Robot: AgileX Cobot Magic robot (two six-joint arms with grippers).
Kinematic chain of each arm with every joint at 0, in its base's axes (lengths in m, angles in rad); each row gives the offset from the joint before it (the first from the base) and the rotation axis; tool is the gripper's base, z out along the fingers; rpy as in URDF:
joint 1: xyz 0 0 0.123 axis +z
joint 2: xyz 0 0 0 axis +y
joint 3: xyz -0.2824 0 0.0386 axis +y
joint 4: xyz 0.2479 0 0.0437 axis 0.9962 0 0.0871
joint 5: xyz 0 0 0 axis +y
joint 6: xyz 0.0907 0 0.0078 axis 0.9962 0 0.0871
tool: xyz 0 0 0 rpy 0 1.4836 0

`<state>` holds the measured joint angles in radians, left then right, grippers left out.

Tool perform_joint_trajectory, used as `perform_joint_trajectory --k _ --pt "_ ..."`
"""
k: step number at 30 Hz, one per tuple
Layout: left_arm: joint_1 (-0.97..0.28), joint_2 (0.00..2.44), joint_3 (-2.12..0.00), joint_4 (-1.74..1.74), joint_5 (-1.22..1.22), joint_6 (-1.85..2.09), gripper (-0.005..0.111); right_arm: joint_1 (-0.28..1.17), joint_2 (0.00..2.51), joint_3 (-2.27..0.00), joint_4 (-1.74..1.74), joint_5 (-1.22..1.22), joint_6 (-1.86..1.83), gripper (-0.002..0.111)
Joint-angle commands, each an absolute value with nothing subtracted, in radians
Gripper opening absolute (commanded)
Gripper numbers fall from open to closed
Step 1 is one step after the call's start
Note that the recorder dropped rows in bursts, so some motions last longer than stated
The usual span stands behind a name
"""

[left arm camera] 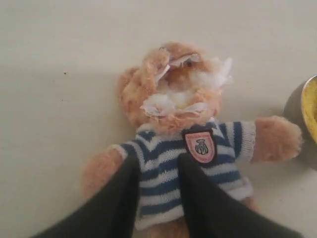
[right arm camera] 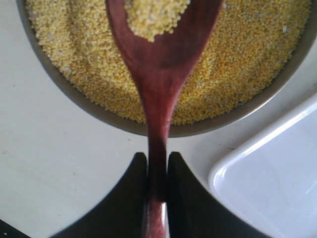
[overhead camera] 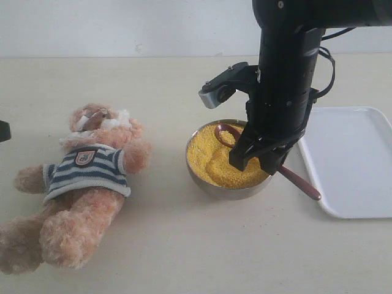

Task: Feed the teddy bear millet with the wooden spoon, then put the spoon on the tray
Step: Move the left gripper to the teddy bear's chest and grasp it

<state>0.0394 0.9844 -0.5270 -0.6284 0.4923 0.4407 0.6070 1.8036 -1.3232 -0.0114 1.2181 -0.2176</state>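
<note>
Teddy bear (overhead camera: 86, 177) sprawls on its back at the near left of the table (overhead camera: 184, 245), striped shirt up. The left gripper (left arm camera: 158, 161) hangs to the left of the bear, fingers parted and gripping nothing. Farther back, at centre, millet (overhead camera: 211, 159) fills a metal bowl (overhead camera: 202, 179). The right gripper (right arm camera: 157, 161) is clamped on the handle of the wooden spoon (overhead camera: 300, 182), whose bowl sits over the grain carrying a small heap. The white tray (overhead camera: 355, 159) lies just right of the bowl.
</note>
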Motion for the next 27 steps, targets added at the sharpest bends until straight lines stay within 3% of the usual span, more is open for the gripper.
perform_joint_trajectory --k 1,9,23,27 --pt "0.033 1.209 -0.625 -0.650 0.564 0.465 0.064 0.599 1.792 -1.328 -0.010 1.221 -0.223 -0.001" --pt "0.033 1.526 -0.757 -0.857 0.704 0.717 0.066 0.599 1.792 -1.328 -0.008 1.221 -0.223 -0.001" --pt "0.033 1.544 -0.763 -0.897 0.735 0.675 0.066 0.599 1.792 -1.328 -0.008 1.221 -0.228 -0.001" --pt "0.033 1.544 -0.763 -0.900 0.779 0.658 0.074 0.599 1.792 -1.328 -0.008 1.221 -0.228 -0.001"
